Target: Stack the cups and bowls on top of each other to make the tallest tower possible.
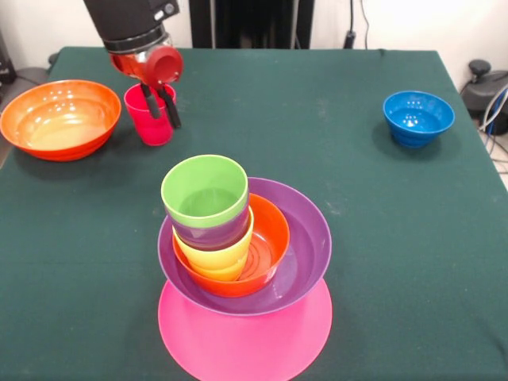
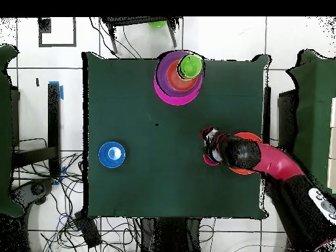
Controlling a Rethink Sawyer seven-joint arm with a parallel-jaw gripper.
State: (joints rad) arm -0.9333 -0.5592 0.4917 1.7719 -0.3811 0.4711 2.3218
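Observation:
The tower [image 1: 242,262] stands near the table's front: an upturned pink bowl [image 1: 238,341] as its base, then a purple bowl [image 1: 305,238], a small orange bowl [image 1: 270,238], a yellow cup [image 1: 210,258], a purple cup [image 1: 208,232] and a light green cup [image 1: 205,190] on top. It also shows in the overhead view [image 2: 177,79]. The red cup [image 1: 151,127] stands upright on the table at the back left. My gripper [image 1: 159,107] hangs low against the cup's near side, overlapping it. In the overhead view my gripper [image 2: 209,136] is next to the red cup [image 2: 211,159].
A large orange bowl [image 1: 59,119] sits upright at the far left, close beside the red cup; the arm covers most of it in the overhead view [image 2: 248,136]. A small blue bowl [image 1: 418,117] sits alone at the right [image 2: 111,154].

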